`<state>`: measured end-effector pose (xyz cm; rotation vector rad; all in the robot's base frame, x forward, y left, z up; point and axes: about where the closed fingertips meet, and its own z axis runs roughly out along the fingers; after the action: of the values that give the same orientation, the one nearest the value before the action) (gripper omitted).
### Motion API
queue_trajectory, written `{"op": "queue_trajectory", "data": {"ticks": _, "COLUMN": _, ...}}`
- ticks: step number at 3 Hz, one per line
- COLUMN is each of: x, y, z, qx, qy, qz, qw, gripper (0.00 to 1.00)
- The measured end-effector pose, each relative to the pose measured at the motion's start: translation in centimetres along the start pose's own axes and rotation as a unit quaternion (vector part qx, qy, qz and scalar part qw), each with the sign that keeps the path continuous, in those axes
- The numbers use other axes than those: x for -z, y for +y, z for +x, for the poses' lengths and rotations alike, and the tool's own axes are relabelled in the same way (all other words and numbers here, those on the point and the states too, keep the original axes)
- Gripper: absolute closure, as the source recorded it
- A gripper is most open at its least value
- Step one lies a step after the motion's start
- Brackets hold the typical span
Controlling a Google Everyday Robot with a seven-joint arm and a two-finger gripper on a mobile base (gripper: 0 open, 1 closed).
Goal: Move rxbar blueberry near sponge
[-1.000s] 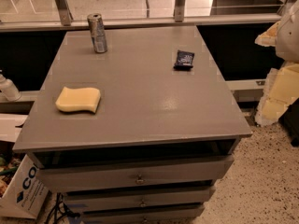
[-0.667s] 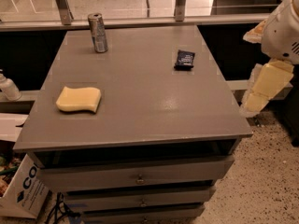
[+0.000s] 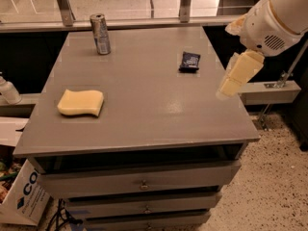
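- While the rxbar blueberry is lying flat on the far right part of the bench, we are seeing its dark wrapper with the white print facing up and nothing touching it.
- We are finding the sponge lying flat well apart from it, near the bench's left edge and toward the front.
- We are seeing the tool hanging in the air by the bench's right edge, to the right of the rxbar blueberry and apart from it; it is spread open.
- The white arm is reaching in from the upper right corner.
- A silver can is standing upright at the far left of the bench.
- Drawers are sitting under the bench top, and a cardboard box is resting at lower left.
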<state>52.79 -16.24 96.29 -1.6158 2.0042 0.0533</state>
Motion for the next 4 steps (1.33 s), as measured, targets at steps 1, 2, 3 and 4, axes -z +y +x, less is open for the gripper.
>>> {"op": "queue_trajectory", "data": {"ticks": 1, "x": -2.8, "y": -3.1, "z": -0.5, "qx": -0.031, "qy": -0.034, "qz": -0.007, "qw": 0.9989, "gripper": 0.0}}
{"op": "queue_trajectory", "data": {"ticks": 2, "x": -3.2, "y": -3.4, "z": -0.3, "qx": -0.033, "qy": -0.035, "qz": -0.009, "qw": 0.9988, "gripper": 0.0}}
{"op": "queue_trajectory", "data": {"ticks": 3, "x": -4.0, "y": -3.4, "z": 0.3, "qx": -0.043, "qy": -0.033, "qz": -0.002, "qw": 0.9985, "gripper": 0.0}}
{"op": "queue_trajectory", "data": {"ticks": 4, "x": -6.1, "y": -4.7, "z": 2.0, "qx": -0.087, "qy": -0.045, "qz": 0.009, "qw": 0.9951, "gripper": 0.0}}
